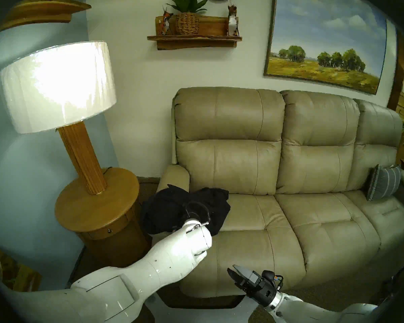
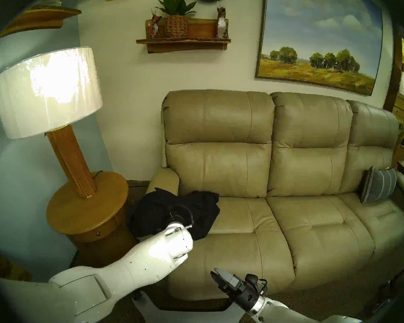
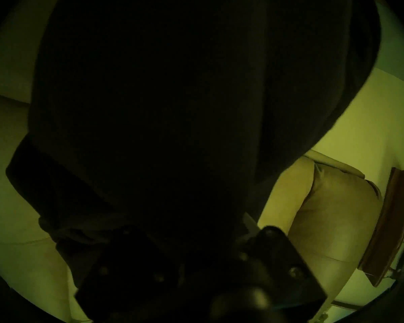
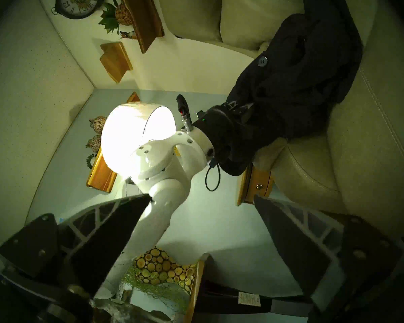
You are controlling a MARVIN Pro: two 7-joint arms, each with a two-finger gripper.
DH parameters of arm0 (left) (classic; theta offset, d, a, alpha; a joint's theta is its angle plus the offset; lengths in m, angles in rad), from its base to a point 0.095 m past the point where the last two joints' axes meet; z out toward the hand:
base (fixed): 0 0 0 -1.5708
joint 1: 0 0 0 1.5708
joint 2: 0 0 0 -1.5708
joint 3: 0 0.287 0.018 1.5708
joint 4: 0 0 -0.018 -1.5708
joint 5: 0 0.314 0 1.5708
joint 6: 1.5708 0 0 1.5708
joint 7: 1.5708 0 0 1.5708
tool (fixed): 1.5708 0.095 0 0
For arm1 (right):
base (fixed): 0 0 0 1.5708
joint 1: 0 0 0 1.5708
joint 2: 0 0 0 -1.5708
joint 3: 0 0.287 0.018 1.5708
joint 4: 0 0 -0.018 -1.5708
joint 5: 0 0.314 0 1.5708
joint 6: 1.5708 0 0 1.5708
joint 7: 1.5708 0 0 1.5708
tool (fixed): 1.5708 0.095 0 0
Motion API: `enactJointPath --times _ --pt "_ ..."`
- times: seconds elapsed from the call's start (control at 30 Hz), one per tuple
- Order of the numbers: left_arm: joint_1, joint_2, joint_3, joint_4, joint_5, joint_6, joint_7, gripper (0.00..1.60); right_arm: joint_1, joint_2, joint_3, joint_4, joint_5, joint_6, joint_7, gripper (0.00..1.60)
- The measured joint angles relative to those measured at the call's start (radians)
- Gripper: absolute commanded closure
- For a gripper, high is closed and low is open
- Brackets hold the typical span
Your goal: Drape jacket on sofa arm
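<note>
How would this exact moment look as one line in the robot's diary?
step: draping | black jacket bunched over sofa arm and seat | left gripper buried in jacket | right gripper open, idle

I see the jacket point(image 1: 173, 210) heaped over the front of the sofa arm point(image 1: 175, 175), spilling onto the nearest seat cushion point(image 1: 247, 213). A side table point(image 1: 96, 206) stands just left of that arm, with a lamp point(image 1: 58, 87) on it. A pillow point(image 1: 383, 185) sits at the sofa's far right end.

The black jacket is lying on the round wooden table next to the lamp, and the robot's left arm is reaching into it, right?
Not quite. The jacket lies bunched over the sofa arm and the seat beside it, not on the round table. The head view shows this. The left arm does reach into it.
</note>
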Motion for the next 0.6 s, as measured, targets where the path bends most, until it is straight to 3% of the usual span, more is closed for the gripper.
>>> enactJointPath --times 0.3,0.6 --pt "-0.071 0.053 -0.135 0.002 0.026 0.013 0.007 1.60 0.000 -0.001 0.000 0.002 0.001 0.000 -0.001 0.00" --pt "-0.134 0.102 -0.219 0.110 0.026 0.036 0.046 1.60 0.000 0.006 0.003 0.004 0.002 0.001 -0.001 0.00"
